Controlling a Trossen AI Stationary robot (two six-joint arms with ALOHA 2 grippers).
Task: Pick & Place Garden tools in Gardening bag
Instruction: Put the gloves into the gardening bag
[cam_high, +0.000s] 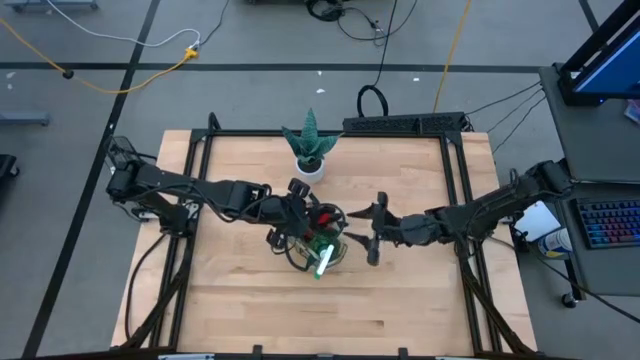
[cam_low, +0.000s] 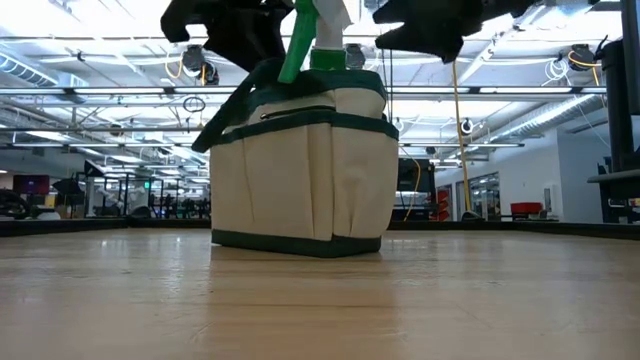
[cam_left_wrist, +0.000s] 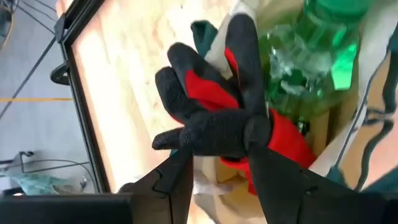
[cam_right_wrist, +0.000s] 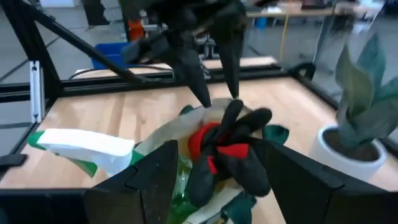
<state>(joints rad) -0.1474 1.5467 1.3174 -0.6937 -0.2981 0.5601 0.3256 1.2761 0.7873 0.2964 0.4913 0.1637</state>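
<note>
The beige gardening bag with green trim stands on the table's middle. A green spray bottle with a white nozzle sticks up out of it, and also shows in the low view and the right wrist view. My left gripper is over the bag's mouth, part open just above the red-black glove. My right gripper is open and empty just to the right of the bag, level with its top. My left gripper has nothing between its two fingers. The fingers come from above, pointing down. The glove is bunched below them over the bag's open top, beside the bottle. I cannot tell if it rests on the bag's contents.
A spiky green plant in a white pot stands behind the bag toward the far edge, and shows in the right wrist view. A black frame rail runs round the wooden table. Bare wood lies toward the near edge.
</note>
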